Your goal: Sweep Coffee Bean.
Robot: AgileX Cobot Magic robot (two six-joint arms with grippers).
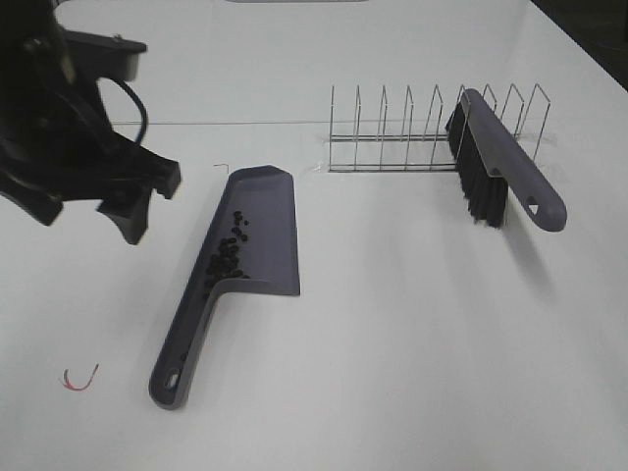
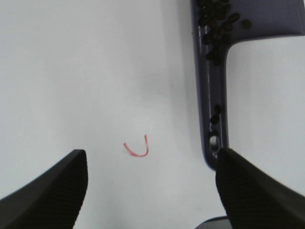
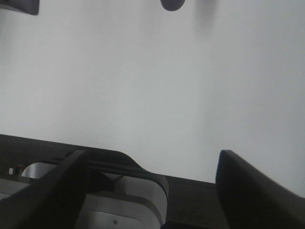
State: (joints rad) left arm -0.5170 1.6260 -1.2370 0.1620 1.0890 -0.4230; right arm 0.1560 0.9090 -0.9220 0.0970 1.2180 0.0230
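The purple dustpan [image 1: 257, 231] lies flat on the white table, its handle toward the front. Several coffee beans [image 1: 228, 257] sit inside it near the handle; they also show in the left wrist view [image 2: 217, 24], with a few along the handle [image 2: 209, 95]. My left gripper [image 1: 149, 206] is open and empty, raised left of the dustpan; its fingers [image 2: 52, 191] frame bare table. My right gripper [image 3: 152, 191] is open and empty over bare table near the table's edge; it is out of the exterior view.
A grey brush [image 1: 500, 167] with black bristles leans on a wire rack [image 1: 412, 137] at the back right. A thin red string [image 1: 80, 379] lies front left and also shows in the left wrist view [image 2: 137, 149]. A rounded purple end [image 3: 172, 4] pokes into the right wrist view.
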